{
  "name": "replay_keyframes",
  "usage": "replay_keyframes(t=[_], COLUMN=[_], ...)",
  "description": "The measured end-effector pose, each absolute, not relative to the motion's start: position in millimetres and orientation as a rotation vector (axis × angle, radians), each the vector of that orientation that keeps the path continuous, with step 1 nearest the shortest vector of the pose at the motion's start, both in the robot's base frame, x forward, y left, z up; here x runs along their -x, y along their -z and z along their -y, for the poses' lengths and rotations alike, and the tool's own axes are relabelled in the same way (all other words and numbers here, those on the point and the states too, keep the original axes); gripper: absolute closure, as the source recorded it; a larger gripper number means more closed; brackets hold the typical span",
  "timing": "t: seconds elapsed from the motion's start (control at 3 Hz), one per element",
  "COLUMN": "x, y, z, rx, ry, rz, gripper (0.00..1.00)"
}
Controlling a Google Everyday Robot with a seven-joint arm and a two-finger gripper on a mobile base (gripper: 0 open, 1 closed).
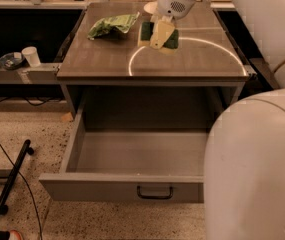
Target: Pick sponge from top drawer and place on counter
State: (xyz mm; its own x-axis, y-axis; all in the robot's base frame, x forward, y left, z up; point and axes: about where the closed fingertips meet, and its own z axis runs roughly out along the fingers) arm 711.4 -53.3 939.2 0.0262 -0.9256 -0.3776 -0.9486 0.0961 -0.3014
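My gripper (160,36) is shut on the sponge (147,33), dark green with a yellow foam edge, and holds it over the counter (102,59) at its middle back. I cannot tell whether the sponge touches the top. The counter has a thin white arc (132,61) across it. Below, the top drawer (97,186) stands pulled fully open, with nothing showing inside; its dark bar handle (154,192) faces the front. My white arm hides the drawer's right part.
A light-green wrinkly bag (113,25) lies at the counter's back left. A white dish (150,7) sits behind the gripper. A shelf at left holds a white cup (31,56) and bowls (9,60). A black bar (12,179) lies on the speckled floor.
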Motion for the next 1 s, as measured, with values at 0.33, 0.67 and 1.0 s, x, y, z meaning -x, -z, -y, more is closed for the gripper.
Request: replay_keyframes(t=[0.33,0.67,1.0], x=[-742.6,-761.0,-762.6], y=[-944.3,-931.2,-907.2], z=[40.7,35.3,22.5], rx=[1.651,1.507,1.464], ry=[-0.088,-0.128,-0.257], rz=[-1.951,-2.075,-2.116], gripper=[1.00,0.82,0.59])
